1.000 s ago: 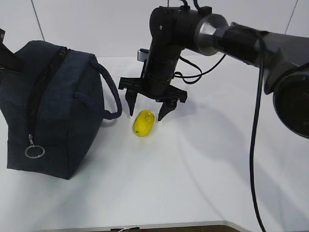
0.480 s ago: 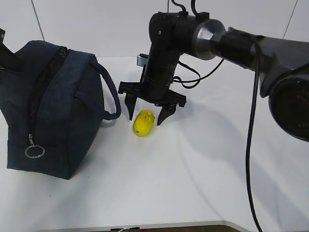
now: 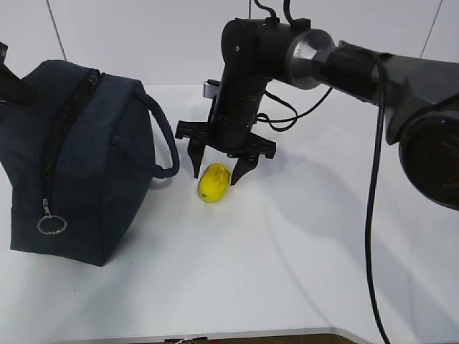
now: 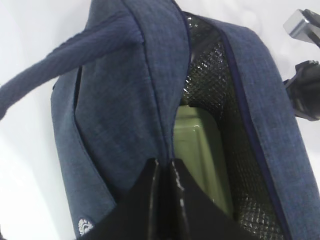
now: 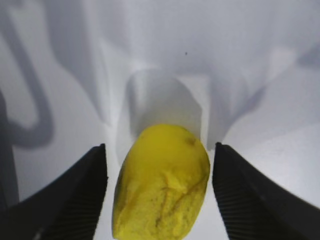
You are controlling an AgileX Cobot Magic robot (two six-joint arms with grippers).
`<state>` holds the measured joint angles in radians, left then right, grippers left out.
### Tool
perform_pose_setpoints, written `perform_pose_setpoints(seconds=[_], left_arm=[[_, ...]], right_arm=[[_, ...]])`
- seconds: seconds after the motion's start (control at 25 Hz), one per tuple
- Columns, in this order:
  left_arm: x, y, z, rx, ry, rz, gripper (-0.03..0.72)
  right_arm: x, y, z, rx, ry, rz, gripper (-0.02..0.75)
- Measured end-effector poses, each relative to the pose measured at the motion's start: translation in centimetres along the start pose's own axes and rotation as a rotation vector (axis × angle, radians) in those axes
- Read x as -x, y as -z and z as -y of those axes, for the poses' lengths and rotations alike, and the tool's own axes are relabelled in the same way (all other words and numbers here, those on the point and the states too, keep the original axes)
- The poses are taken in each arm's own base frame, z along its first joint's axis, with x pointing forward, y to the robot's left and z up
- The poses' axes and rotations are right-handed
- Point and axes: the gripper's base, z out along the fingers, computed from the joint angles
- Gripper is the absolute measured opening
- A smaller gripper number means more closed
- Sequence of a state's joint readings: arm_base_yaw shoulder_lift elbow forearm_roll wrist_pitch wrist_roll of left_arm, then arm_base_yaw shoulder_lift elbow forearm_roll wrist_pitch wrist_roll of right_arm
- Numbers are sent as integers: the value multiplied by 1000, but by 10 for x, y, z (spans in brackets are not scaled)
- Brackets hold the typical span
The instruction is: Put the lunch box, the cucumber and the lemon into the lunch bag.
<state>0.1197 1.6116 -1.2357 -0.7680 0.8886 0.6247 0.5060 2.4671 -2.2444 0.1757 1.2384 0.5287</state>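
1. The right pincer point(image 3: 219, 170) was spread wide, fingers pointing down, straddling the lemon point(image 3: 214, 182); in the right wrist view a dark ridged finger point(image 5: 80, 192) stood on each side of the fruit with a gap of bare bench showing on both sides, so nothing was gripped yet.
2. The lemon lay on the white bench point(image 3: 287, 251) directly below and between the fingertips. Its long axis ran roughly along the wrist camera's line of sight, so the fingers faced its narrower flanks. That looked like a sound line for closing, though the rounded skin could slip if the fingers met it too high.
3. The right arm was plainly the nearer one; the left took no part in this pick.
4. The left pincer point(image 4: 167, 200) was closed on the edge of the lunch bag point(image 3: 93, 158) by the zipper line, apparently holding the mouth apart.
5. Through that gap the left wrist view showed the black lining and the pale green lid of the lunch box point(image 4: 200, 155) already inside.
6. The bag stood just to the left of the lemon, its loop handle point(image 3: 166, 140) curving out toward the fruit, close to the pincer's left finger and the one thing likely to snag a lift-and-carry.
7. The cucumber was not visible in any view.
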Motion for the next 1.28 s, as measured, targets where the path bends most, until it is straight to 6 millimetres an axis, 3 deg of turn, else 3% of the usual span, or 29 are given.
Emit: perform_pose_setpoints(seconds=[0.16, 0.32, 1.28], left_arm=[[0, 0, 0, 0, 0, 0, -13], [0, 0, 0, 0, 0, 0, -13], [0, 0, 0, 0, 0, 0, -13]], right_arm=[[0, 0, 0, 0, 0, 0, 437], [0, 0, 0, 0, 0, 0, 388], [0, 0, -1, 8, 58, -2, 373]])
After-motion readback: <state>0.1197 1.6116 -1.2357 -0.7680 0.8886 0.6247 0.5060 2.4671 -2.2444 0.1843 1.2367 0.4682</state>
